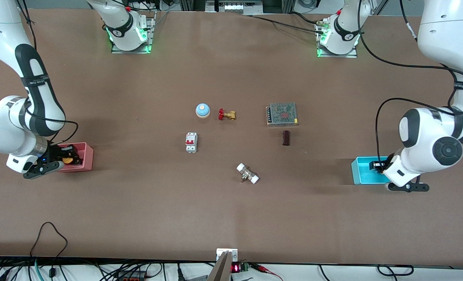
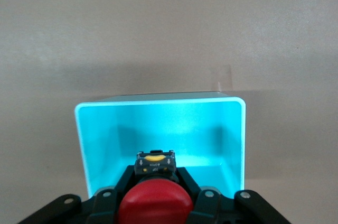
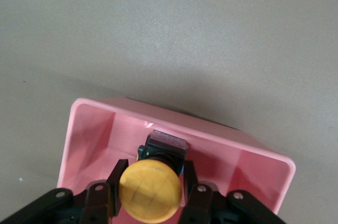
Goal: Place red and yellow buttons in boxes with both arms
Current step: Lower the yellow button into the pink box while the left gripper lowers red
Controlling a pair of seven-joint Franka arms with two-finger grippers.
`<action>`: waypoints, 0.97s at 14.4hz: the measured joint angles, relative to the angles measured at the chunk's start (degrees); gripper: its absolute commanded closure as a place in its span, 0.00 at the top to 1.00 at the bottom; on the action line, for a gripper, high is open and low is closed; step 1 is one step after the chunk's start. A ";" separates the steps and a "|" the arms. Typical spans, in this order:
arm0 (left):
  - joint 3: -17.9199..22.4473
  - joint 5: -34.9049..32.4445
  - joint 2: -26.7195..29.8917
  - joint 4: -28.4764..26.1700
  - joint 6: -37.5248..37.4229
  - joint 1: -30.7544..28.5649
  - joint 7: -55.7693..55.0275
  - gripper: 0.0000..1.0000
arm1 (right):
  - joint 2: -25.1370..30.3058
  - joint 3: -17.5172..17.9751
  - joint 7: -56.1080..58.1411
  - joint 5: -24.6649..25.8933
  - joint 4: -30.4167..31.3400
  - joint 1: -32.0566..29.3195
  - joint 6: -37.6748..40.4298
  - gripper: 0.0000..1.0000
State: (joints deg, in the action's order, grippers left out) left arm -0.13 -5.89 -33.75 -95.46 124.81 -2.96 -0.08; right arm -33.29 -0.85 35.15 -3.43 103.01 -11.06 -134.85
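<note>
My right gripper [image 1: 68, 157] is low inside the pink-red box [image 1: 86, 155], at the right arm's end of the table. It is opening to let go of the yellow button [image 1: 67, 159]. In the right wrist view the orange-yellow cap [image 3: 150, 189] sits between the fingers [image 3: 119, 171], inside the pink box [image 3: 179, 126]. My left gripper [image 1: 377, 166] is over the cyan-blue box [image 1: 360, 171], at the left arm's end. It is shut on the red button [image 2: 154, 203], whose dark body points into the box [image 2: 158, 101]. The red button is hidden in the front view.
In the middle of the table lie a blue-domed bell [image 1: 202, 110], a brass valve with a red handle [image 1: 226, 114], a white circuit breaker [image 1: 191, 142], a metal mesh power supply [image 1: 281, 114], a dark brown block [image 1: 286, 137] and a white-ended fitting [image 1: 247, 173].
</note>
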 measured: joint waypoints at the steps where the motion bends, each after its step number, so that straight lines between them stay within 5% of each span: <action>1: -0.09 0.00 -0.01 -1.49 2.35 0.00 0.01 0.24 | -0.27 0.00 0.00 0.00 0.00 -0.01 -0.20 0.73; 5: -0.08 0.00 -0.09 -6.92 10.72 -0.40 0.01 0.24 | -0.44 0.00 0.01 -0.01 -0.01 -0.01 -0.65 0.99; 14: -0.37 0.00 -0.74 -8.26 13.91 -1.65 0.01 0.24 | 5.06 1.90 -2.30 -0.37 -2.02 0.41 4.66 1.00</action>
State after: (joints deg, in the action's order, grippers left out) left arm -0.51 -5.89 -34.48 -103.71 138.71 -4.61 -0.07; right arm -28.22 1.06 32.85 -3.80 100.99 -10.65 -130.20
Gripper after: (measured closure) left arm 0.630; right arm 0.000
